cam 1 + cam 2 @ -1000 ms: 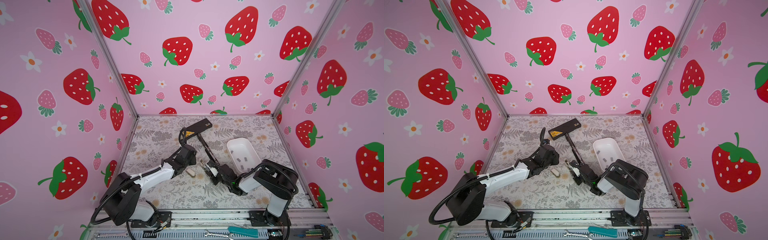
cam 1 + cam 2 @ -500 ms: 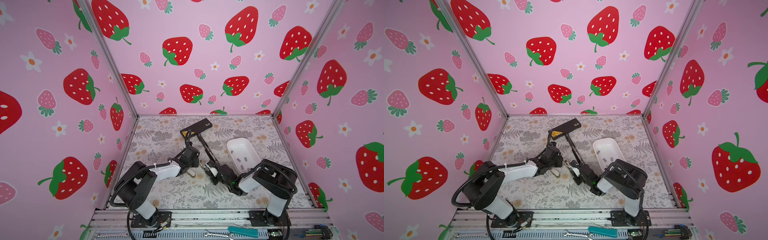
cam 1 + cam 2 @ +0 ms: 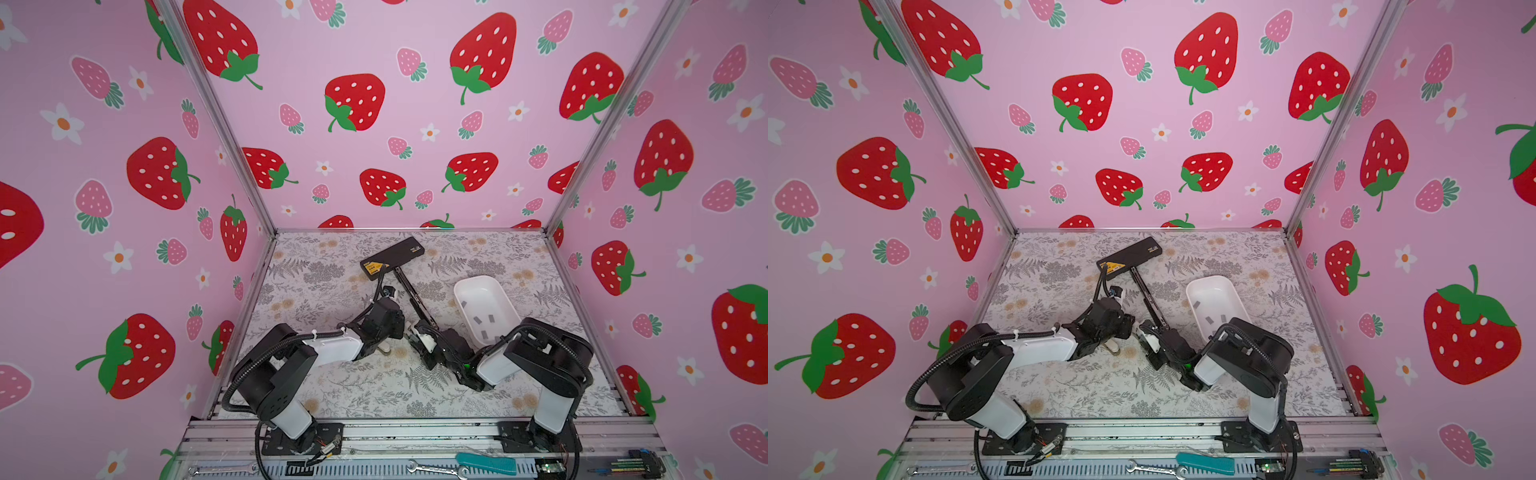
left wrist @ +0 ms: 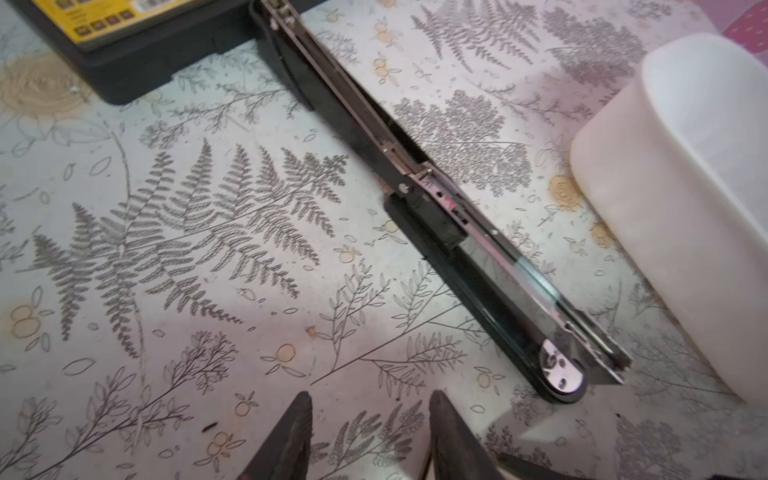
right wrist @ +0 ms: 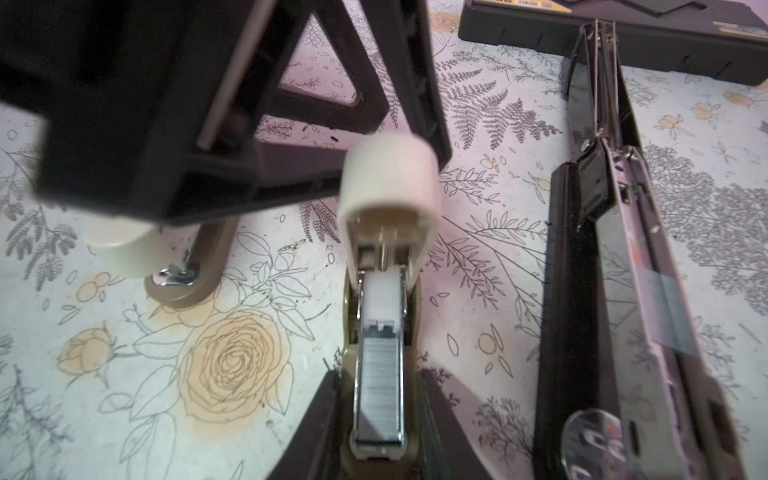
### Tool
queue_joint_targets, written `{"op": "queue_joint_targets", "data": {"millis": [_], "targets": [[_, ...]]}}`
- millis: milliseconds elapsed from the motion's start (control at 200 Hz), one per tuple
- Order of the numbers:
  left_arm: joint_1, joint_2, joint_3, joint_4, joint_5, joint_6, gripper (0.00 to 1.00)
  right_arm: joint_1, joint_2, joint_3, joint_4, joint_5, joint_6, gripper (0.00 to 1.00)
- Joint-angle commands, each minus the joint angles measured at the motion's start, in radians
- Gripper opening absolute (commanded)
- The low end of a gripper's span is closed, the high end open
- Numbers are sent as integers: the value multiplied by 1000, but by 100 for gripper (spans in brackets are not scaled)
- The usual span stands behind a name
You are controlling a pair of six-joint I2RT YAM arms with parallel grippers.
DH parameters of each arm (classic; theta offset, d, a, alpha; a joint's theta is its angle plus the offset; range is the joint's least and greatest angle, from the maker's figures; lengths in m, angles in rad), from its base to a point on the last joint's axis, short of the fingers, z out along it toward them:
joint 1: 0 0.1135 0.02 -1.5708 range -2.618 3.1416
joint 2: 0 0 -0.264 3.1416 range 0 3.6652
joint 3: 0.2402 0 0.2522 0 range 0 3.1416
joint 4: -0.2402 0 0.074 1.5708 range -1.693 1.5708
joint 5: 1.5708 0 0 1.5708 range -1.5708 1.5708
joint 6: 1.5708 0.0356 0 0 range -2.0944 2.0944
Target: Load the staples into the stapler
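The small beige stapler (image 5: 388,178) lies on the mat with its cream lid flipped up. A grey strip of staples (image 5: 380,332) sits in its magazine. My right gripper (image 5: 380,380) is shut on the stapler's base, one finger on each side; in both top views it shows at mid-table (image 3: 417,337) (image 3: 1148,337). More staples (image 3: 482,320) lie in the white tray (image 3: 457,291). My left gripper (image 4: 370,411) stands open over bare mat with nothing between its fingers, just left of the held stapler (image 3: 401,326).
A long black stapler (image 4: 457,232) (image 3: 415,299) stretches from the right gripper back to a black box with a yellow label (image 3: 392,257). A second small beige stapler (image 5: 183,286) (image 3: 385,350) sits under the left gripper. The tray (image 4: 665,208) stands right of the long stapler.
The left gripper has come down and a little toward the front, its arm folding lower. The right gripper and the stapler in it have stayed put.
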Motion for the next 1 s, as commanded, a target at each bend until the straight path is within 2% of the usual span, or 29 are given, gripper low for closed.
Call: {"op": "queue_joint_targets", "data": {"millis": [0, 300, 440, 830, 996], "targets": [[-34, -22, -39, 80, -29, 67, 48, -7, 40, 1, -52, -13, 7, 26], [-72, -57, -99, 154, -39, 113, 48, -15, 31, -11, -45, -17, 13, 27], [-79, -64, -79, 122, -10, 115, 48, -17, 17, -14, -49, 1, 12, 28], [-102, -34, -86, 134, 39, 175, 49, -17, 2, -27, -40, -5, 5, 38], [-102, -9, -82, 141, 47, 191, 48, -17, -22, -40, -31, 9, -11, 45]]}}
